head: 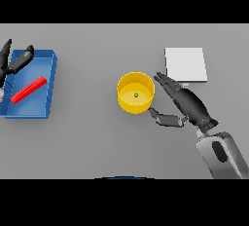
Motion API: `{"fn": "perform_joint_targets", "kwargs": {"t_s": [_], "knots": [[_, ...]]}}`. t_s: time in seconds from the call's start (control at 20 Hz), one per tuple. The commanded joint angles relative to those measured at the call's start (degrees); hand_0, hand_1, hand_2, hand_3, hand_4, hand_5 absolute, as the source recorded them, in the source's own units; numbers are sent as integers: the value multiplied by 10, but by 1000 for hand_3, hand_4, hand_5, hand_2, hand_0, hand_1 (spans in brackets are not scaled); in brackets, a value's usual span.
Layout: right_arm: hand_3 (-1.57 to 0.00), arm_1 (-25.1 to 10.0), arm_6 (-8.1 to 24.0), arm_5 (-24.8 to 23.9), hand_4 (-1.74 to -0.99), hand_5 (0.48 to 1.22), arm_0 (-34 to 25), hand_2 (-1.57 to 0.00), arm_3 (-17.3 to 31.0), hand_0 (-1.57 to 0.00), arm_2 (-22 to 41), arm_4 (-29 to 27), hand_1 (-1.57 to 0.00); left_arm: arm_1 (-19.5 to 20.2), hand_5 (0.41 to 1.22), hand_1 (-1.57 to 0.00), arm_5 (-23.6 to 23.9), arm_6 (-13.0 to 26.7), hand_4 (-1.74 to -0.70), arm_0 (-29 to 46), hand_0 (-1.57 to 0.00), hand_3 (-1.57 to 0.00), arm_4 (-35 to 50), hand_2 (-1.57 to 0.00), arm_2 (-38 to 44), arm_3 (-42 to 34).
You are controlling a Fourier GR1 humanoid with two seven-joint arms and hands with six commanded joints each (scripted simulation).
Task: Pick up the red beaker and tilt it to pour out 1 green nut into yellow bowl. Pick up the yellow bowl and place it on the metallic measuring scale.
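One plain grey table (97, 137) fills the whole view, smooth and unmarked, with nothing of the room beyond it showing and no writing or label legible on anything. The yellow bowl (127, 104) stands near the middle with a small green nut (135, 95) lying inside it. The right hand (187, 104) sits just right of the bowl, fingers straight and spread, thumb reaching under the bowl's lower right side; whether it touches is unclear. Behind the hand lies the pale metallic measuring scale (185, 63). Far left, a blue tray (46, 86) holds the red beaker (29, 89) lying tilted on its side, with the left hand (14, 62) over the tray's upper corner, fingers loosely apart.
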Motion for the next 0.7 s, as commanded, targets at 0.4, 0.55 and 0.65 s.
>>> {"fn": "perform_joint_targets", "kwargs": {"t_s": [0.4,0.55,0.65], "knots": [[1,-75,-80,97,-1211,704,-178,1,98,1,136,152,1,4,682,0,-7,5,-716,-2,0,0,6,0,0,-11],[1,-75,-83,129,-1219,705,-215,1,132,1,168,176,1,3,688,0,-11,-1,-722,0,0,1,12,0,4,-7],[1,-67,-85,139,-1223,704,-235,1,158,1,186,189,1,1,688,1,-12,-5,-722,4,1,1,13,1,3,-9]]}}
